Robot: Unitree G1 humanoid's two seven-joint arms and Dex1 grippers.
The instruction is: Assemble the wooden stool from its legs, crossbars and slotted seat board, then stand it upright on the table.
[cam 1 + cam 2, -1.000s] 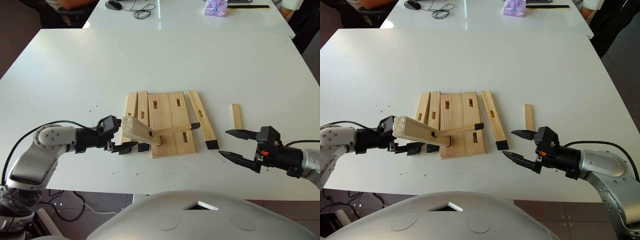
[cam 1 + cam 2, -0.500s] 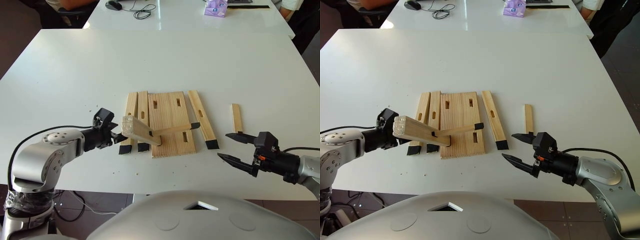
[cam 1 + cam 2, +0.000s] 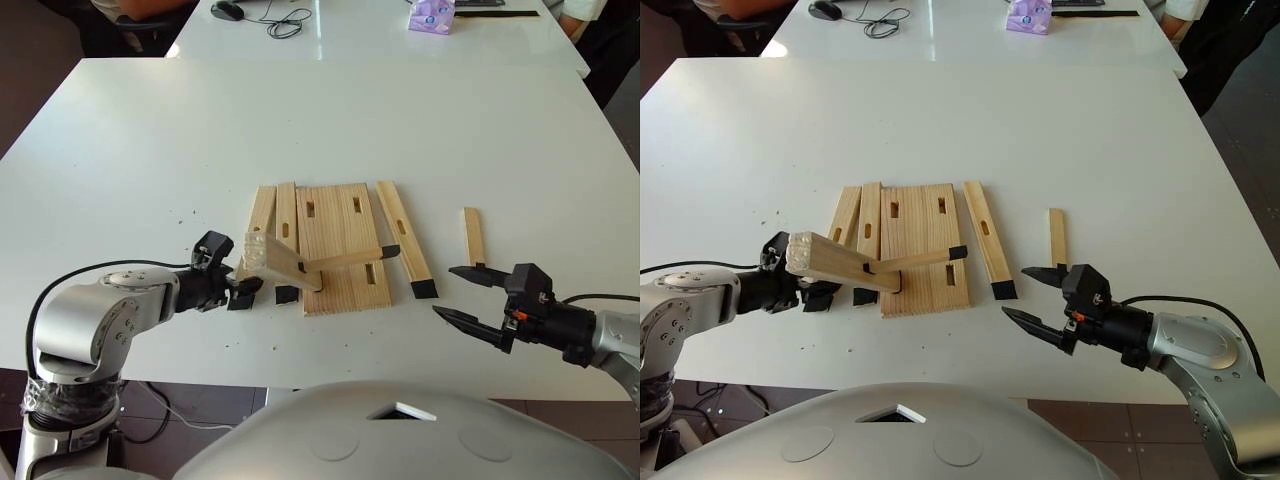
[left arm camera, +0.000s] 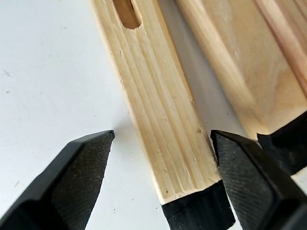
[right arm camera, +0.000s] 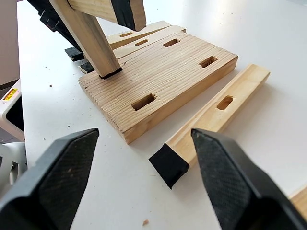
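Noting the geometry for the coming grasp: we find the left gripper (image 4: 163,139) low over the white table (image 3: 120,150), its two black fingers spread wide and straddling the outermost pale wooden leg with an oval slot and black foot cap (image 4: 158,96). That leg lies flat, left of the rectangular slotted wooden seat board (image 3: 335,215). Its long axis runs away from the robot, capped end nearest.

The fingers sit across that axis, just above the cap. One pad is close against the leg's edge; the other has bare table between it and the wood. Nothing is held yet. We judge that closing alone should catch the leg across its width.

A second slotted wooden leg (image 3: 286,215) lies between this one and the board, so clearance on that side looks tight.

The right gripper (image 3: 445,290) hangs open and empty near the table's front edge, well apart from this leg and nearer the black-capped wooden leg right of the board (image 3: 405,240). We judge the left arm the one placed for this pick.
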